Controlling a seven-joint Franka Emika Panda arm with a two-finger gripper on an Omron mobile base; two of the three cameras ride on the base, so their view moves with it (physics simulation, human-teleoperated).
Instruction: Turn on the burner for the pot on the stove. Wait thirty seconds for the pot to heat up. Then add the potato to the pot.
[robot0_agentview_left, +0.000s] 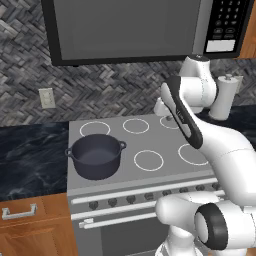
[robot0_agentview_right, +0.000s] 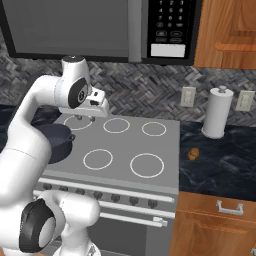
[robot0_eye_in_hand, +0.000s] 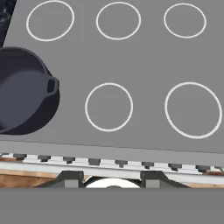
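- Hand view: gripper (robot0_eye_in_hand: 113, 177) high over the stove (robot0_eye_in_hand: 144, 65), jaws open, nothing between them.
- Pot (robot0_agentview_left: 96, 156) seated on front-left burner ring, empty inside.
- Knob row (robot0_agentview_right: 107, 196) along the front edge, untouched by the fingers; burner judged not yet turned on.
- Potato (robot0_agentview_right: 193, 153) on dark counter (robot0_agentview_right: 220, 160) just right of the stove, near paper towel roll (robot0_agentview_right: 218, 112); well apart from pot.
- Remaining: knob turn, wait, potato transfer.
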